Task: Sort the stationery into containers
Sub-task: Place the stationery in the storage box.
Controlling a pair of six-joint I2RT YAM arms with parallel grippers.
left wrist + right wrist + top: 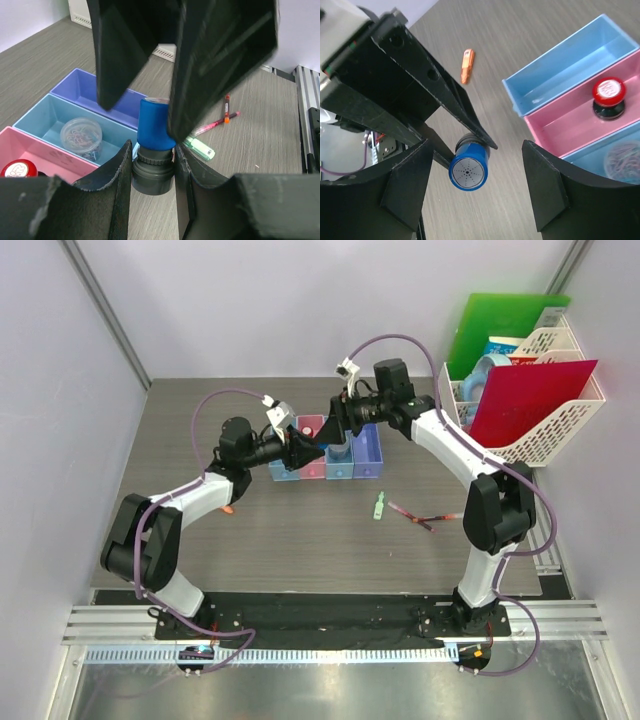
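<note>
Clenching left jaws hold a blue, black-based round stamp (152,132); right jaws gape

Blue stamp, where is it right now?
In the left wrist view the blue stamp is clamped in the left gripper, beside the purple bin, with the open right gripper around it.

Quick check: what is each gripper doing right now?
Left gripper: shut on the blue stamp.
Right gripper: open, its fingers on either side of the same stamp, not gripping it.

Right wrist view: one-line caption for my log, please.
Left end effector grips a blue stamp between the right end effector's open fingers, beside the pink bin.
</note>
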